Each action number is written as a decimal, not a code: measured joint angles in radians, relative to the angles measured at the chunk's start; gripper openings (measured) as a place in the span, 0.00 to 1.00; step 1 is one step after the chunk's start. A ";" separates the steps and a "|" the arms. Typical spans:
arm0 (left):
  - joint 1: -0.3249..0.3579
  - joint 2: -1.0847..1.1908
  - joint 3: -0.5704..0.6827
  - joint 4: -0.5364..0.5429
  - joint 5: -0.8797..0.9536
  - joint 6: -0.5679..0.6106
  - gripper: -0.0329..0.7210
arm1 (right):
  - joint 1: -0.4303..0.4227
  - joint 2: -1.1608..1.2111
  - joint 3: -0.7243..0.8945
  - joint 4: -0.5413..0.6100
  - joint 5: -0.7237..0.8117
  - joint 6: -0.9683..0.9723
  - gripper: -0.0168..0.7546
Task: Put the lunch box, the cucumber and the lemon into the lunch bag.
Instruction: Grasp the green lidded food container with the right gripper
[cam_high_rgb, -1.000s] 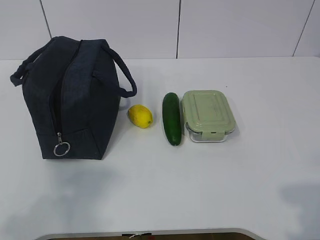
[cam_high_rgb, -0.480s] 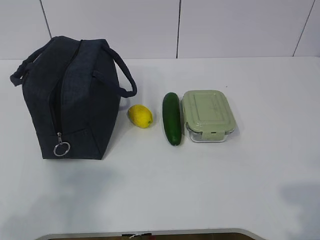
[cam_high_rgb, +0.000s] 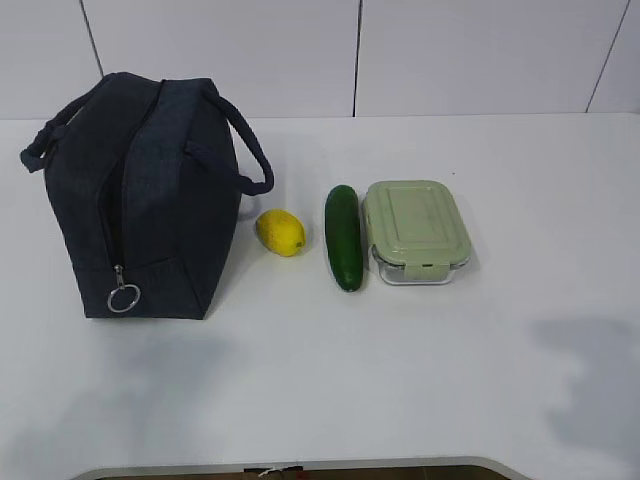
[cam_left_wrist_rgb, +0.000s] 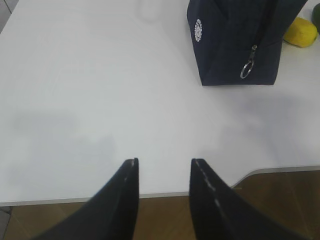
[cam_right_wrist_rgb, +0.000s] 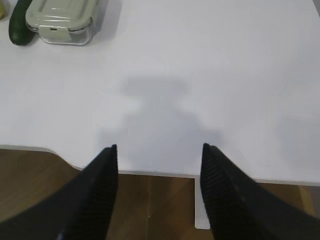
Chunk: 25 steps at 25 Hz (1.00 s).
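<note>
Nothing packed yet: zipped lunch bag (cam_high_rgb: 140, 200) upright on tabletop (cam_high_rgb: 400, 380); lemon (cam_high_rgb: 280, 232), cucumber (cam_high_rgb: 343, 238), lunch box (cam_high_rgb: 415, 230) lined up to its right. Left tool (cam_left_wrist_rgb: 163, 167) and right tool (cam_right_wrist_rgb: 158, 152) released, empty, short of everything. Next, probably: right tool reaching for lunch box.

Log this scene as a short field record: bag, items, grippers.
lunch bag: upright at table's left, zipper closed, ring pull hanging low
lemon: on table, right of bag
cucumber: between lemon and lunch box
lunch box: lid clipped on, beside cucumber
left gripper: open, empty, near table's front edge
right gripper: open, empty, near table's front edge
</note>
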 joint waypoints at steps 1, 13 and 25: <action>0.000 0.000 0.000 0.000 0.000 0.000 0.36 | 0.000 0.022 0.000 0.000 -0.012 0.007 0.58; 0.000 0.000 0.000 -0.001 0.000 0.000 0.36 | 0.000 0.344 -0.027 0.113 -0.085 0.019 0.58; 0.000 0.000 0.000 -0.001 0.000 0.000 0.36 | 0.000 0.722 -0.295 0.230 -0.071 -0.030 0.58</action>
